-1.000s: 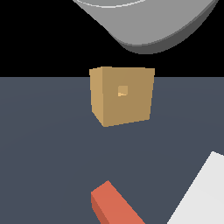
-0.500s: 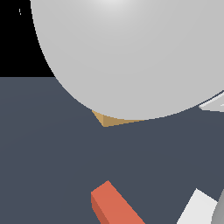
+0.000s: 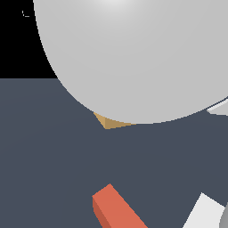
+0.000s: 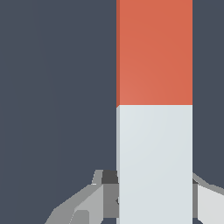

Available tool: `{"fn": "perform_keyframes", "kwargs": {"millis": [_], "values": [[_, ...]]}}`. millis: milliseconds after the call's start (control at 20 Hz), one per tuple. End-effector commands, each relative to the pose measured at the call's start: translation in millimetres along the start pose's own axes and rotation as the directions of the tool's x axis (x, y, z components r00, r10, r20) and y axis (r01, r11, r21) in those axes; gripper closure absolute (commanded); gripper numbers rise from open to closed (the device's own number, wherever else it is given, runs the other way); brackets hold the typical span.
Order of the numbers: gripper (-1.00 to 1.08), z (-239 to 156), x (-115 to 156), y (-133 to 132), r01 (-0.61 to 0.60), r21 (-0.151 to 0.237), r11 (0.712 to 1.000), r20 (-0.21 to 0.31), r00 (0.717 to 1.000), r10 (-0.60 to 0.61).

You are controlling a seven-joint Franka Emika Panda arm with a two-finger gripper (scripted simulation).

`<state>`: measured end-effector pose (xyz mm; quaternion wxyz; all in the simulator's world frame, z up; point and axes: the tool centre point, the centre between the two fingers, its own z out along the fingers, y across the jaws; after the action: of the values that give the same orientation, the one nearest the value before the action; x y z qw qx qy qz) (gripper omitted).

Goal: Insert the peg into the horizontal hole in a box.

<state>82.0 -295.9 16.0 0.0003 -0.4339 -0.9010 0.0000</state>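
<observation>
In the wrist view the peg (image 4: 154,109) runs straight out from between my fingers, its white half near me and its orange-red half beyond. My gripper (image 4: 154,181) is shut on the white half, one finger (image 4: 103,190) pressed to each side. The exterior view shows only the peg's orange-red end (image 3: 116,208) low on the dark floor. Of the tan box (image 3: 110,122) just one lower corner peeks out under the arm. The hole is hidden behind the arm.
A big rounded grey part of my arm (image 3: 133,58) fills the upper exterior view. A white and grey piece of the arm (image 3: 205,213) sits at the exterior view's lower right. The dark grey floor (image 3: 44,156) surrounds everything.
One second ago the box and its hole were in full view; the grey arm has since swung down in front of them. The peg's orange-red end has stayed put.
</observation>
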Motion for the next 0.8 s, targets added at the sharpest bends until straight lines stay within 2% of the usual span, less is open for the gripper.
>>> {"fn": "perform_keyframes", "kwargs": {"millis": [0, 400, 750], "values": [[1.08, -0.4, -0.3, 0.1, 0.0, 0.0, 1.0, 0.001, 1.0, 0.0], [1.08, -1.1, 1.8, 1.2, -0.003, 0.0, 1.0, 0.0, 1.0, 0.003], [1.08, -8.6, 15.8, 10.3, -0.021, 0.0, 1.0, 0.0, 1.0, 0.021]]}}
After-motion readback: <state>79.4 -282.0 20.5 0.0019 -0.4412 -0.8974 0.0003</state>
